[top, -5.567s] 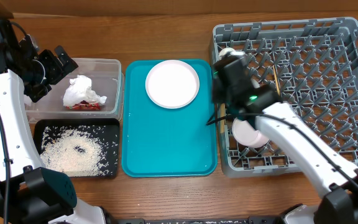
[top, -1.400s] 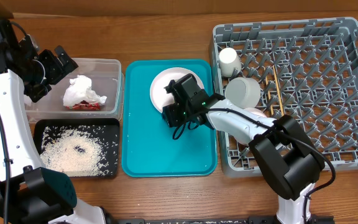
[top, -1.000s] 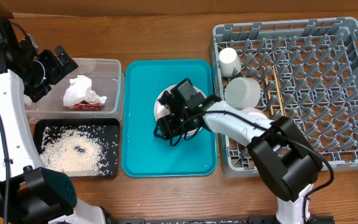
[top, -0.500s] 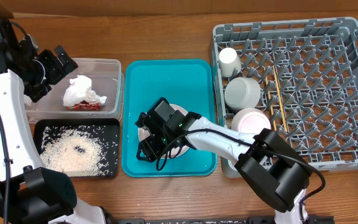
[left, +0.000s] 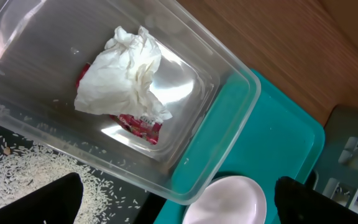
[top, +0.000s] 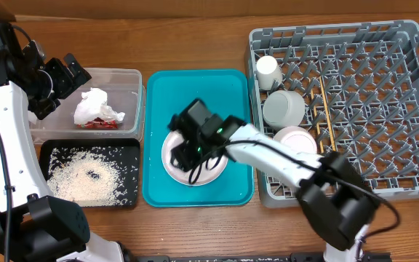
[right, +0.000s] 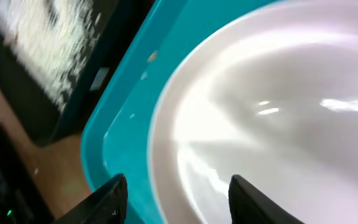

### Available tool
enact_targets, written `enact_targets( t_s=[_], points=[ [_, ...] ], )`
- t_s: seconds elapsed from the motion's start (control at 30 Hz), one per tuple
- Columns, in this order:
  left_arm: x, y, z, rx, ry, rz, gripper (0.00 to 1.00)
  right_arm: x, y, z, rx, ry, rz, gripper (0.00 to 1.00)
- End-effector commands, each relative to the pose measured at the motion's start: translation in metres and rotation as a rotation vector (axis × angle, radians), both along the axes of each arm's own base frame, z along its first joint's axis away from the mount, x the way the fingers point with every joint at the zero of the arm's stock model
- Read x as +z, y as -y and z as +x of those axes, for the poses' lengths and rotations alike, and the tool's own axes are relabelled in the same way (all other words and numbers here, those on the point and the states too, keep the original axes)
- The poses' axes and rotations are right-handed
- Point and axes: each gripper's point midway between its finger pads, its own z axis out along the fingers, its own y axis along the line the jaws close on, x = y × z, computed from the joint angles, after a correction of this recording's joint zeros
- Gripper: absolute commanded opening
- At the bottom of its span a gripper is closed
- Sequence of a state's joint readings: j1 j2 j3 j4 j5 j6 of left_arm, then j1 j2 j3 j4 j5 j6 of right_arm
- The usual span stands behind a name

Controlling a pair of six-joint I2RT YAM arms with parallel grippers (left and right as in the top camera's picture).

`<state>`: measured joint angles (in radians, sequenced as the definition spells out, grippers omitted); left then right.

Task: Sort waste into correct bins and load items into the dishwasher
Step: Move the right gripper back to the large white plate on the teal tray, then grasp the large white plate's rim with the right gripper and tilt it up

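A brown wooden table [top: 195,44] carries everything. Nearest the robot, on its left, lies the black tray [top: 128,151], spread with loose white rice [top: 86,178]. Just beside it, the teal tray [top: 195,87] holds the round white plate [top: 211,173] in its near half. The right gripper [right: 178,180] hangs low over the plate's left rim with its fingers [right: 101,202] apart. One finger is above the strip of teal beside the rim and the other above the plate's inside; whether either touches the plate cannot be told. Behind the black tray stands the clear tub [top: 129,80], and inside it the crumpled napkin [top: 94,107] lies on the red sauce packet [top: 100,124]. The left gripper [left: 179,186] hovers above the tub's far left part, its fingers spread wide with nothing between them. On the right, the grey dish rack [top: 384,87] runs from the near edge of the table towards the far one. Along its left side sit a white bowl [top: 293,140], then a second bowl [top: 284,108], then the small cup [top: 268,70] farthest away. The chopsticks [top: 324,109] lie just right of the bowls.
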<state>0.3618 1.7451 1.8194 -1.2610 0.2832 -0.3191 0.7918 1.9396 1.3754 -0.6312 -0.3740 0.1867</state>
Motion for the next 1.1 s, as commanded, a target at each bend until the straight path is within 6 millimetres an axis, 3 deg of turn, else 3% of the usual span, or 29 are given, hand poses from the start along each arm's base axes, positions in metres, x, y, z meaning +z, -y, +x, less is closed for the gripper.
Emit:
enact_targets(
  t_s=[0.0, 0.13, 0.2, 0.37, 0.5, 1.07],
  points=[
    [0.011, 0.0, 0.001, 0.008, 0.027, 0.012, 1.0, 0.04, 0.036, 0.048, -0.141, 0.199, -0.095, 0.54],
    [0.011, 0.0, 0.001, 0.008, 0.027, 0.012, 1.0, 0.028, 0.078, 0.063, -0.228, 0.21, -0.239, 0.52],
    [0.011, 0.0, 0.001, 0.008, 0.027, 0.012, 1.0, 0.026, 0.087, 0.066, -0.244, 0.209, -0.265, 0.46],
    [0.011, 0.0, 0.001, 0.008, 0.027, 0.012, 1.0, 0.022, 0.09, 0.069, -0.253, 0.214, -0.277, 0.3],
    [0.011, 0.0, 0.001, 0.008, 0.027, 0.012, 1.0, 0.021, 0.099, 0.077, -0.281, 0.258, -0.328, 0.22],
    [0.011, 0.0, 0.001, 0.008, 0.027, 0.012, 1.0, 0.018, 0.099, 0.078, -0.284, 0.264, -0.326, 0.24]
  ],
)
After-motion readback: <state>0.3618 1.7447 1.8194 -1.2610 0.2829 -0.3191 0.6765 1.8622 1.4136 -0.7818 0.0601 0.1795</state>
